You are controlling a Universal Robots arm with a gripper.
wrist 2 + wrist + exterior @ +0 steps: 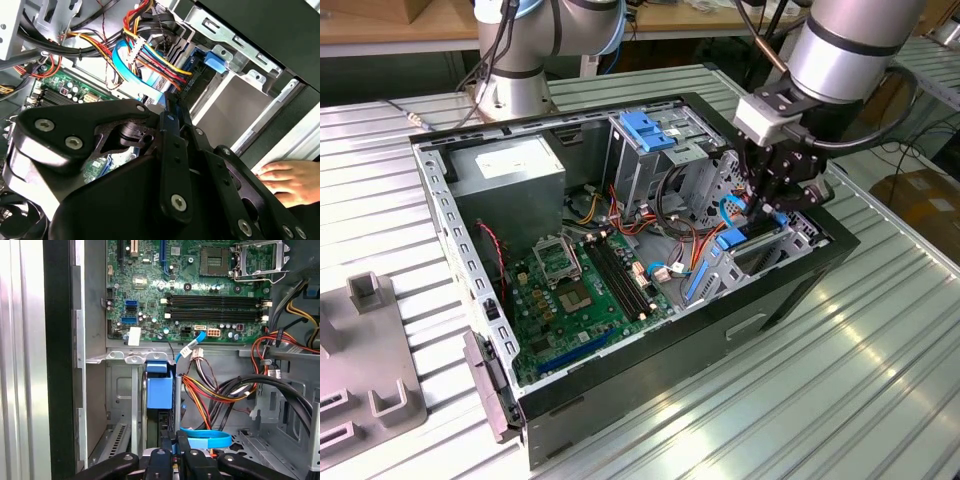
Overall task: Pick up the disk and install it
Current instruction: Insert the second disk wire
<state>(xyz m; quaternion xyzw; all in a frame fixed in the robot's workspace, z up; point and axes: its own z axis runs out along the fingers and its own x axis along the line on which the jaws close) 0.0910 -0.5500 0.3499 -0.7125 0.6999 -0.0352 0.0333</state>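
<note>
Gripper (772, 205) lowered into case (620, 385); jaws clamped on the disk (160, 395), apparently standing on edge in the drive bay, directly between them

- The black gripper (175, 165) body looms closest, all linkage plates and silver screw heads, blocking much of what sits under it.
- Beyond it runs a bundle of cables (150, 57) (red, yellow, orange and black), with a flat light-blue ribbon cable (127, 75) curving alongside them.
- A slice of green motherboard (62, 87) shows past the gripper's shoulder.
- A blue plastic clip (214, 60) sits on the silver metal bay (240, 102), just under the black case wall (260, 25).
- A person's hand (292, 180) rests against the case edge beside the gripper.
</note>
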